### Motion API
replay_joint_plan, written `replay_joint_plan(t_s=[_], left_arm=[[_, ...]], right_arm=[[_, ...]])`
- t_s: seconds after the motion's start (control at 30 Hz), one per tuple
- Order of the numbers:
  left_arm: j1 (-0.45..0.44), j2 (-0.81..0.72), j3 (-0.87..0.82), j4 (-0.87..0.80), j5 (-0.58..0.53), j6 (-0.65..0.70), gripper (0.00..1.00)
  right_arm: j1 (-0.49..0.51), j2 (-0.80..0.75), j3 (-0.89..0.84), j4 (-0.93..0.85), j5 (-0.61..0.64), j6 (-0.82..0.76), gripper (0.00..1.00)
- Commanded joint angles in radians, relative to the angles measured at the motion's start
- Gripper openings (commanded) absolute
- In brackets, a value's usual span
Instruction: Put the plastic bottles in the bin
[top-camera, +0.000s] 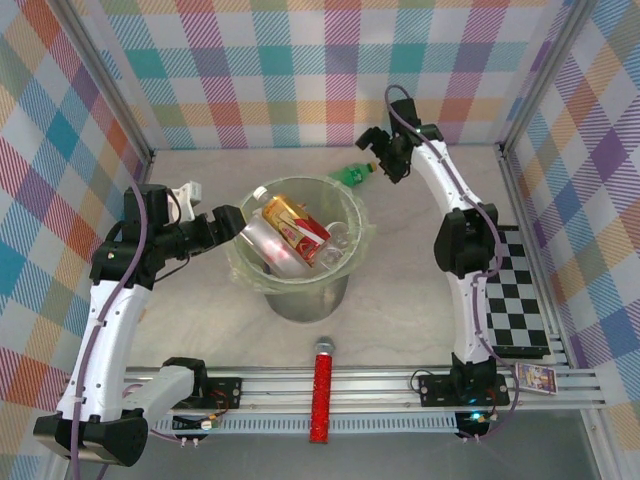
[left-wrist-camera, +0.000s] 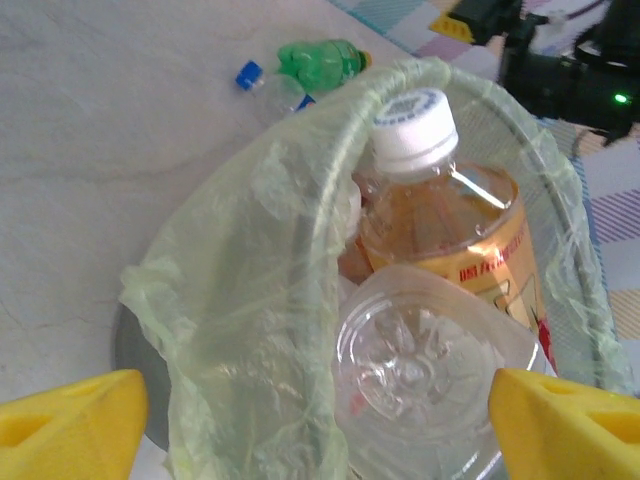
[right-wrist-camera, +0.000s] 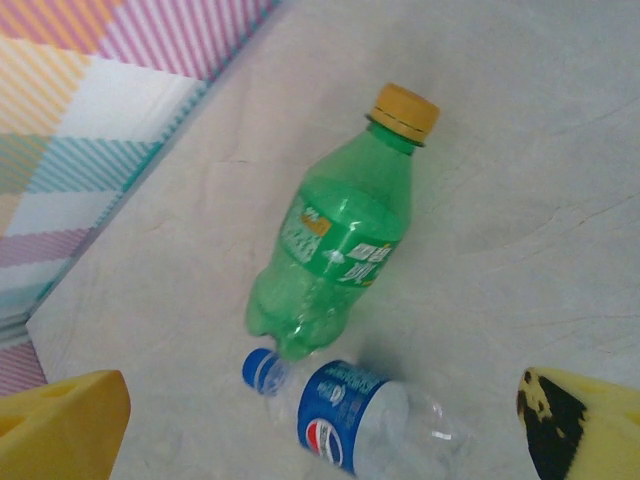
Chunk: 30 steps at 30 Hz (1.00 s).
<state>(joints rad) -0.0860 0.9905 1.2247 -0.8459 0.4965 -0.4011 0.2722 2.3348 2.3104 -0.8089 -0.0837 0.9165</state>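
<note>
Your right claw (top-camera: 384, 160) hangs released over the green plastic bottle (right-wrist-camera: 335, 240), which lies against a clear blue-labelled bottle (right-wrist-camera: 345, 415) behind the round grey bag-lined bin (top-camera: 356, 214); descend off-centre and you may send both rolling.

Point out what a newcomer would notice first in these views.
The bin, lined with pale green plastic, stands in the middle, stuffed full, with an amber bottle on top. Behind it, a green bottle and a clear blue-labelled bottle lie on the table, with the right gripper open over them. A red glittery stick lies at the near edge.
</note>
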Motion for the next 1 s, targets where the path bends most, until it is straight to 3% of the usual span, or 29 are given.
replay_joint_plan(t_s=[0.0, 0.43, 0.97], left_arm=[[0.012, 0.0, 0.005, -0.031, 0.062, -0.012, 0.87], [0.012, 0.042, 0.003, -0.016, 0.077, -0.015, 0.84], [0.012, 0.048, 0.025, -0.023, 0.044, -0.025, 0.84]], right_arm=[[0.013, 0.035, 0.065, 0.0, 0.021, 0.093, 0.99], [0.047, 0.188, 0.142, 0.037, 0.022, 0.22, 0.99], [0.056, 0.385, 0.269, 0.171, -0.024, 0.243, 0.99]])
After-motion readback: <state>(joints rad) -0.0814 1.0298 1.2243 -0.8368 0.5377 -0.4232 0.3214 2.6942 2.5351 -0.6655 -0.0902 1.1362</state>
